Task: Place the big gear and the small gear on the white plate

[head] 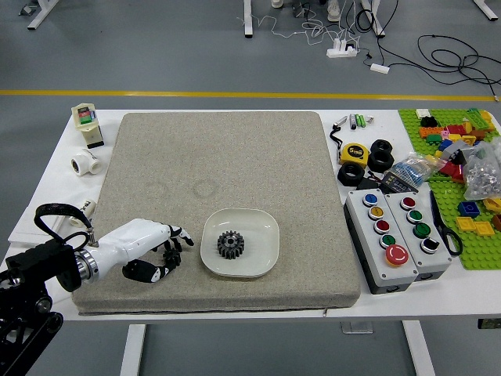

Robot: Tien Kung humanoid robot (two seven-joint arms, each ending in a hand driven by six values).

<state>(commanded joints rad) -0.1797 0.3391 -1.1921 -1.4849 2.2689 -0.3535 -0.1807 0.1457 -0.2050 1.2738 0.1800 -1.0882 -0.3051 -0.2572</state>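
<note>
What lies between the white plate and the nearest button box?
The head view shows nothing standing between the white plate and that button box: only bare mat, then a narrow strip of white table.

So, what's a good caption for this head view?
Left robot hand curled around the small gear, beside the white plate holding the big gear.
</note>
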